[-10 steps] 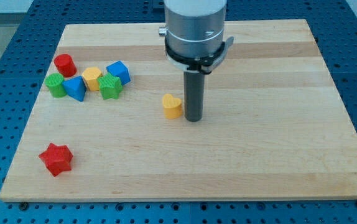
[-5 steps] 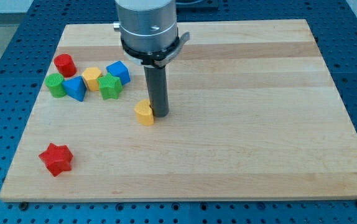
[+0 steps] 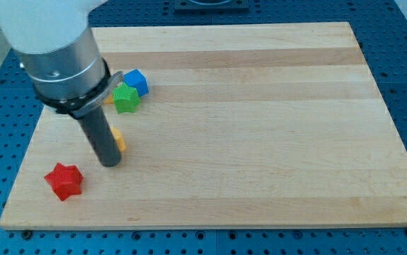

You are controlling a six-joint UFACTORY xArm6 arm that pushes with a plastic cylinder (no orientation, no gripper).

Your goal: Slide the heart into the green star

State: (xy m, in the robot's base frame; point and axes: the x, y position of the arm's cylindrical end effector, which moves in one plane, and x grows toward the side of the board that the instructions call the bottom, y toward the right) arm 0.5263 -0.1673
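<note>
The yellow heart (image 3: 120, 141) lies left of centre, mostly hidden behind my rod; only a sliver shows at the rod's right side. My tip (image 3: 110, 163) rests on the board touching the heart's lower left side. The green star (image 3: 125, 98) sits toward the view's top, a short way above the heart and apart from it.
A blue block (image 3: 137, 81) touches the green star's upper right. A red star (image 3: 64, 180) lies at the lower left, left of my tip. The arm's grey body (image 3: 62, 49) covers the blocks at the upper left; a bit of yellow shows by the star.
My rod has swept to the left and slightly down, passing over to the heart's left side. The heart has moved left with it. The arm now hides the left cluster of blocks.
</note>
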